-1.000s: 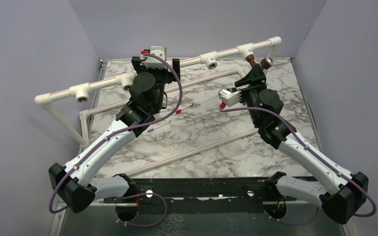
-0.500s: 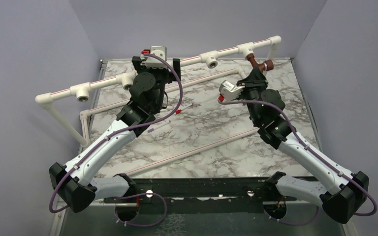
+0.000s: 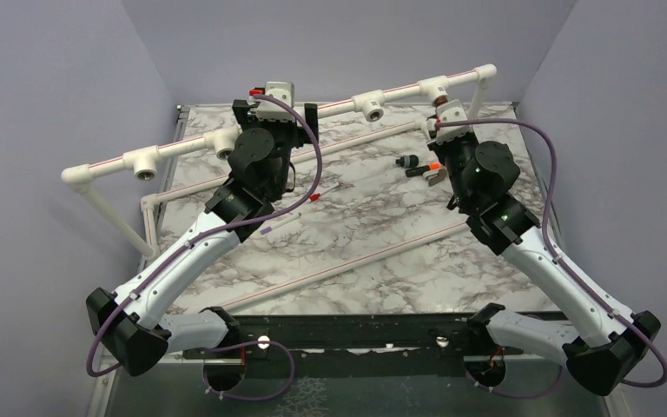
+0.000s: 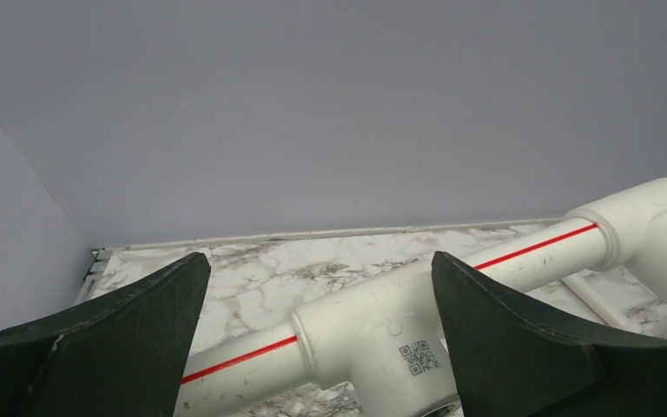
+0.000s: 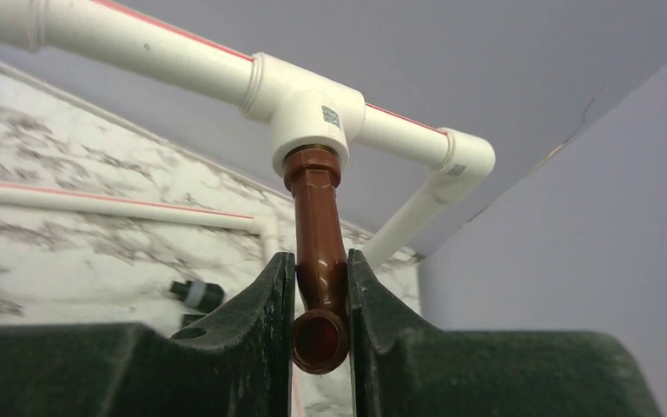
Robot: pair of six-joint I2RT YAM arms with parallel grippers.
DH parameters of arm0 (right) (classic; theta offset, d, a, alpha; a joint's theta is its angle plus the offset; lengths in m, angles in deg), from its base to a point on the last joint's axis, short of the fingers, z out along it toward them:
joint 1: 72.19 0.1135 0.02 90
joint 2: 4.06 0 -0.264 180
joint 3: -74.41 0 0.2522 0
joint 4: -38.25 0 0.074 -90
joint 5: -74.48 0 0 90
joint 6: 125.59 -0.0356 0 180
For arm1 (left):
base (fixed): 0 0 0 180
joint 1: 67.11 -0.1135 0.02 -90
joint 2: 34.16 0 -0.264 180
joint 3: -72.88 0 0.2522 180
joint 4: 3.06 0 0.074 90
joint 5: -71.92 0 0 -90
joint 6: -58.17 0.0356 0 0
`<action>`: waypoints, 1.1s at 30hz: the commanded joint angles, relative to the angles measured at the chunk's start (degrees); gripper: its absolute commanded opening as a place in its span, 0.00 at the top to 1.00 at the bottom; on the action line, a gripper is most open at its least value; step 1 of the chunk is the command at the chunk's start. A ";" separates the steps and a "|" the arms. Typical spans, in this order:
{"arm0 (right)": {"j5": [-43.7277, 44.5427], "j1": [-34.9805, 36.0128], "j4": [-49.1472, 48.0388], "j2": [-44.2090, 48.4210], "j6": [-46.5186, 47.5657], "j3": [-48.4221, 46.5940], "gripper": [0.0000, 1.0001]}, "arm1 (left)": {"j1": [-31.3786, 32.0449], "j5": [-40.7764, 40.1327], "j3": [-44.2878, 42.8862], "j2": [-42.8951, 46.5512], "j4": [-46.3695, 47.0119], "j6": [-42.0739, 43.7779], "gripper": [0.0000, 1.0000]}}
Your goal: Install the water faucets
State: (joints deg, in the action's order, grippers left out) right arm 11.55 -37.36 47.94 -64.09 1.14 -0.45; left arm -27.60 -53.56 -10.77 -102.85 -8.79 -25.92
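The copper-coloured water faucet hangs from the rightmost white tee fitting of the raised pipe, its top end seated in the tee's socket. My right gripper is shut on the faucet's lower bend, and the round spout opening faces the camera. From above, the right gripper sits just under that tee and hides the faucet. My left gripper is open, its fingers either side of another tee without touching it. Seen from above, the left gripper covers that part of the pipe.
The raised white pipe with red stripe crosses the back with more empty tees. Small black parts with an orange bit lie left of the right wrist. Joined pipes of the frame's base lie on the marble table. Grey walls close in on three sides.
My right wrist has rolled round with the faucet in its grip, turning it in the tee; its spout, which pointed right, is now under the wrist. The left arm has not moved.
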 commanded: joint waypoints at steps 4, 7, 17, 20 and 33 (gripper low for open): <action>-0.90 0.66 5.32 -1.11 -34.55 -7.08 0.99 | -0.33 -1.81 2.04 -1.13 -8.50 2.53 0.01; -0.41 0.59 7.93 -0.92 -41.94 -9.11 0.99 | -0.38 -1.85 2.04 -1.03 -8.60 2.53 0.01; 1.59 0.50 14.35 1.10 -61.65 -12.55 0.99 | -0.39 -1.70 2.04 -0.75 -8.60 2.39 0.01; 0.53 0.51 14.60 0.38 -62.50 -13.25 0.91 | -0.32 -1.78 2.04 -0.69 -8.59 2.35 0.01; -2.82 0.51 16.67 -0.20 -39.34 -15.86 0.16 | -0.36 -1.98 2.12 -0.67 -8.47 2.61 0.01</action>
State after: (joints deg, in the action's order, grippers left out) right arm 11.90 -36.94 63.37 -64.17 -48.94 -12.98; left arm -27.38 -53.39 -10.77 -102.48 -9.16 -25.59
